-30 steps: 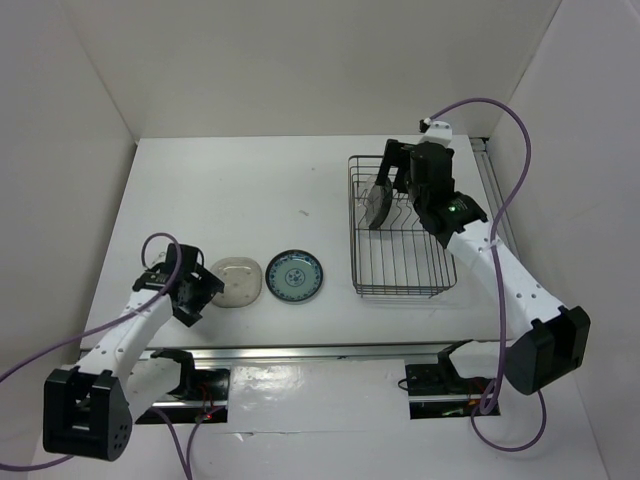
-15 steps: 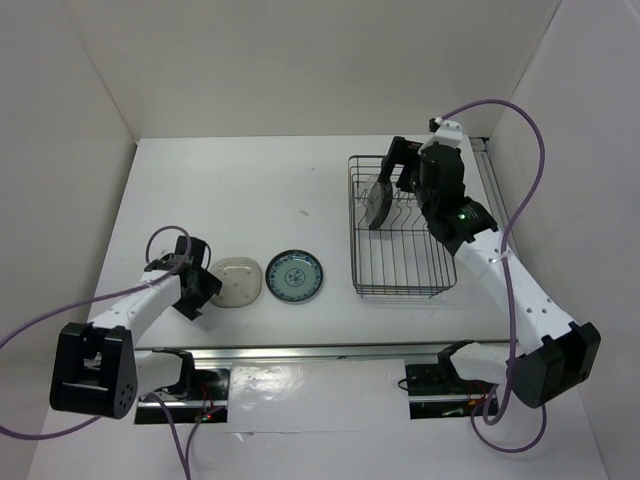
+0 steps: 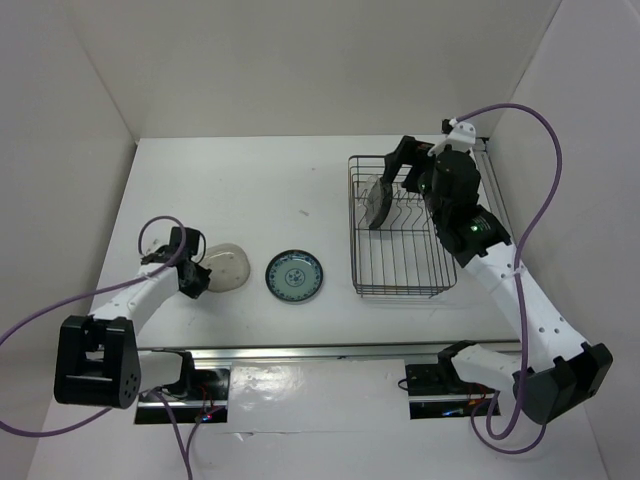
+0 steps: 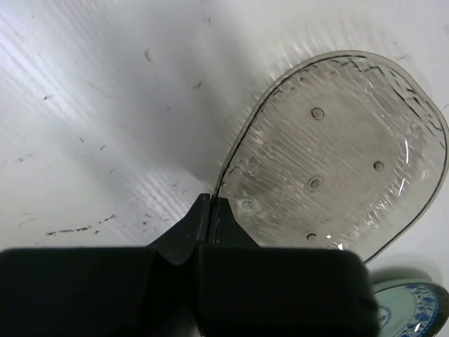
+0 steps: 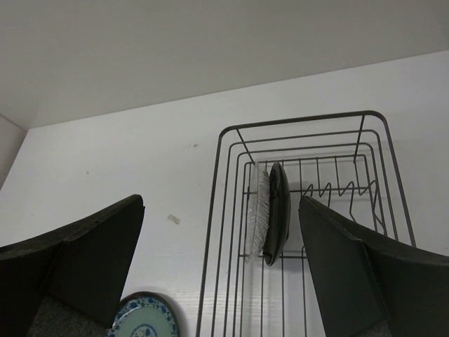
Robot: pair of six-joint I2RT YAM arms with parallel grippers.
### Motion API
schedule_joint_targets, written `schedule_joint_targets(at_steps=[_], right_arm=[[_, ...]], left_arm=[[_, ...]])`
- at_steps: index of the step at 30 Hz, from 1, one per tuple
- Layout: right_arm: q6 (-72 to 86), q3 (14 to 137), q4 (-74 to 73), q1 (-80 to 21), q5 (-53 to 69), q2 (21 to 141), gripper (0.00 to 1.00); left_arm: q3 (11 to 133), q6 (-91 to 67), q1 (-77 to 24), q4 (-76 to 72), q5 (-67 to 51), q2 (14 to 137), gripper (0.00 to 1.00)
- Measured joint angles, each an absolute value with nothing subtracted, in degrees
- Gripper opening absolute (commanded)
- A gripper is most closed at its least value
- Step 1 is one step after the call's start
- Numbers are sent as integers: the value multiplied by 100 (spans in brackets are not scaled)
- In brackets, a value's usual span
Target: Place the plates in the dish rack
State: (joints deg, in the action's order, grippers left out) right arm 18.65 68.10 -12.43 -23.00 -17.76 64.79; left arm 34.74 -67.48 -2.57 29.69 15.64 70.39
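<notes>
Hidden: the left rim of the pale rounded-square plate (image 4: 330, 161) is covered by the left gripper (image 4: 212, 210). The blue-and-white plate (image 4: 414, 309) is cut off at the corner of the left wrist view.
Hard to tell: whether the far side of the held plate rests on the table (image 3: 250, 190).
Left fingers: pressed together on the left rim of the pale rounded-square plate, which is tilted.
Right fingers: spread wide, nothing is held. The right gripper (image 5: 222, 198) is hung above the far part of the dish rack (image 3: 352, 230).
In the rack: a ribbed pale plate (image 5: 257, 210) and a black plate (image 5: 278, 210) are stood on edge, side by side, near the far left corner. Upright tines (image 5: 337, 189) are seen to their right.
Open room: the blue-and-white plate lies flat between the held plate and the rack, apart from both. A strip of table is left before the rack's left wall.
Views: the ribs are shown only by the right wrist view. The small round dots on the held plate are shown best by the left wrist view.
</notes>
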Motion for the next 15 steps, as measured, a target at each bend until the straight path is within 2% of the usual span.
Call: schedule_joint_targets(at_steps=[6, 11, 15], right_arm=[[1804, 6810, -1144, -2300, -1249, 6392, 98], [1730, 6711, -668, -2303, 401, 6504, 99], [1815, 6652, 10, -2305, 1920, 6700, 99]], left_arm=[[3695, -6508, -145, 3129, 1684, 6893, 0], [4007, -5745, -126, 3420, 1706, 5347, 0], [4237, -4919, -115, 2906, 982, 4233, 0]])
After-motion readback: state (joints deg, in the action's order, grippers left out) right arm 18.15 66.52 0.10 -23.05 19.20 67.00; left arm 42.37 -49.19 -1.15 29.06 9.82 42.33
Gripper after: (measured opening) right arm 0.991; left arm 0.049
